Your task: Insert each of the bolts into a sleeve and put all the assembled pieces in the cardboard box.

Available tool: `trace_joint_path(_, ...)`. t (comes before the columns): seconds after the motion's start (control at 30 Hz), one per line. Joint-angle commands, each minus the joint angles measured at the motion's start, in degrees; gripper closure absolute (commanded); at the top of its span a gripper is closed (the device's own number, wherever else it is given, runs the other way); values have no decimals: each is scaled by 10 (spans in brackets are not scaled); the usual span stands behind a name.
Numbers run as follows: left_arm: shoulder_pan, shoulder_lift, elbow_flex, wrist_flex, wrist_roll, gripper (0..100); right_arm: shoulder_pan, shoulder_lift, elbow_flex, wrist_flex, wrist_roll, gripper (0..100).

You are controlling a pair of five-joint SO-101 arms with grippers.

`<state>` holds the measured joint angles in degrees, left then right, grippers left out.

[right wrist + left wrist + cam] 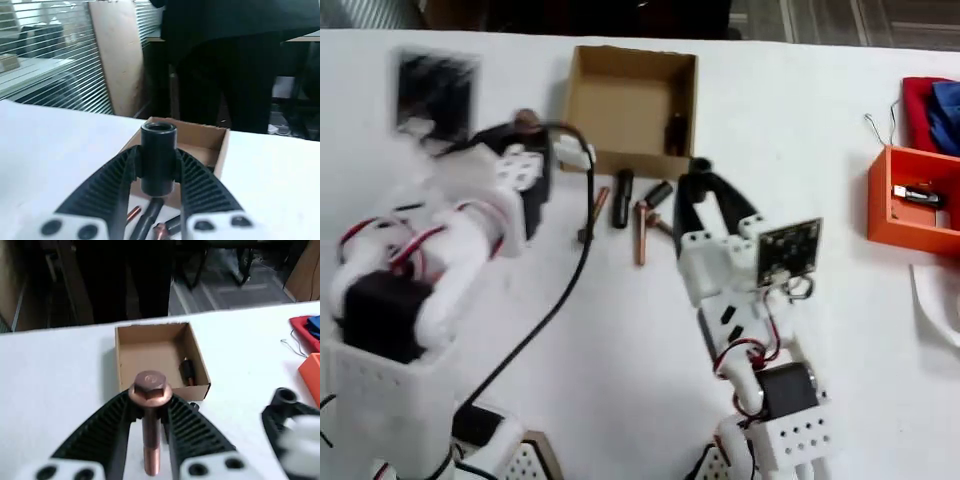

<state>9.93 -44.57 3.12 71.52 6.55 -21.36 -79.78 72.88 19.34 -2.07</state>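
Bolt in left claw (head at tips) | sleeve in right claw

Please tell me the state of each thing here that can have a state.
left gripper: shut on the bolt, head up
right gripper: shut on the sleeve, open end up
cardboard box: open, one dark piece inside
loose bolt: lying on the table, not inserted
loose sleeve: lying beside it
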Motion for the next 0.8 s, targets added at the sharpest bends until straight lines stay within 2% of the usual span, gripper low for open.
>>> trace_joint_path(0.0,52,-16,-55,-36,4,975,-36,-15,9,-22,0,976)
trace_joint_path(0.1,78,-11,-91,-64,4,975,-69,-15,12,-22,0,976)
trace_joint_path(0.2,76,-11,-89,-77,-1,975,-82,-13,13,-20,0,976)
trace_joint_path(0.43,43,-17,-76,-17,-4,974,-87,-15,12,-22,53,976)
trace_joint_path(0.5,43,-17,-73,-1,-59,974,-87,-15,12,-22,52,976)
trace_joint_path(0.67,43,-18,-76,-16,-261,975,-87,-15,12,-22,52,976)
trace_joint_path(0.73,43,-18,-74,-36,-298,976,-87,-15,12,-22,52,976)
trace_joint_path(0.77,43,-18,-74,-44,-286,976,-87,-15,12,-22,52,976)
